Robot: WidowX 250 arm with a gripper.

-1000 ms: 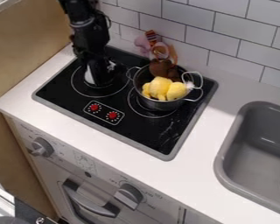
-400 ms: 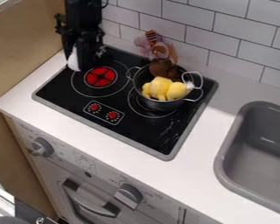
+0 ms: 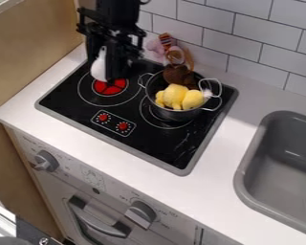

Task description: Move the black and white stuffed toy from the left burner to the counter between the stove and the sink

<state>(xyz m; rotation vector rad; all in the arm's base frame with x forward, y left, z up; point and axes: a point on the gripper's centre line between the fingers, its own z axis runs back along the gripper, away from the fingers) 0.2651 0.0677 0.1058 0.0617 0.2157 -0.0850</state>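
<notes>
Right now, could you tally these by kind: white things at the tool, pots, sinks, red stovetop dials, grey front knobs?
White things at the tool: 1
Pots: 1
Sinks: 1
Red dials: 2
Grey knobs: 2
Total: 7

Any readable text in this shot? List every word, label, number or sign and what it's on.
Nothing legible.
Oven front, around left knob and right knob: small marks, too blurred to read.
Cooktop, right front: faint white marks; can't tell if they're print.
</notes>
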